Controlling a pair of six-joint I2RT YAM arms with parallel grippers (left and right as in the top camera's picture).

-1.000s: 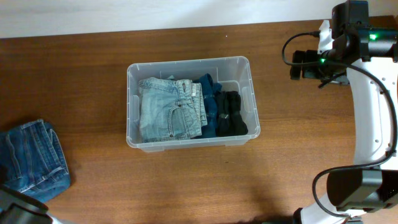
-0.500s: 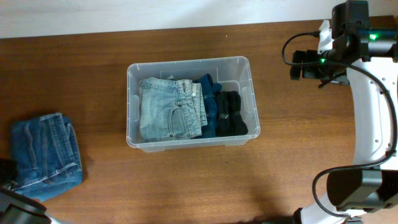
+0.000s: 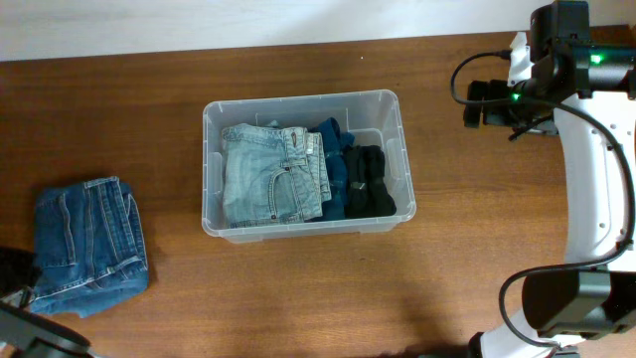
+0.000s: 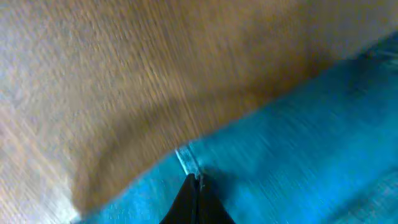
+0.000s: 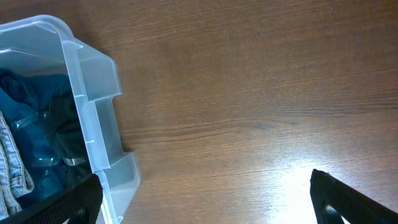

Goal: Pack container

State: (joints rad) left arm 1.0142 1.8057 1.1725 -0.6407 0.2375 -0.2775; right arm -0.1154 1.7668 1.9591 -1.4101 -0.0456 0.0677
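Folded jeans left of container; left gripper nipped onto them, likely for hauling; right gripper wide, empty.

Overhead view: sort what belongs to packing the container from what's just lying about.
Job: container; light jeans, dark blue garment and black garment inside it; folded blue jeans left of it, gripped by the left gripper.
Lying about: nothing loose, just the wooden table and the open right gripper.
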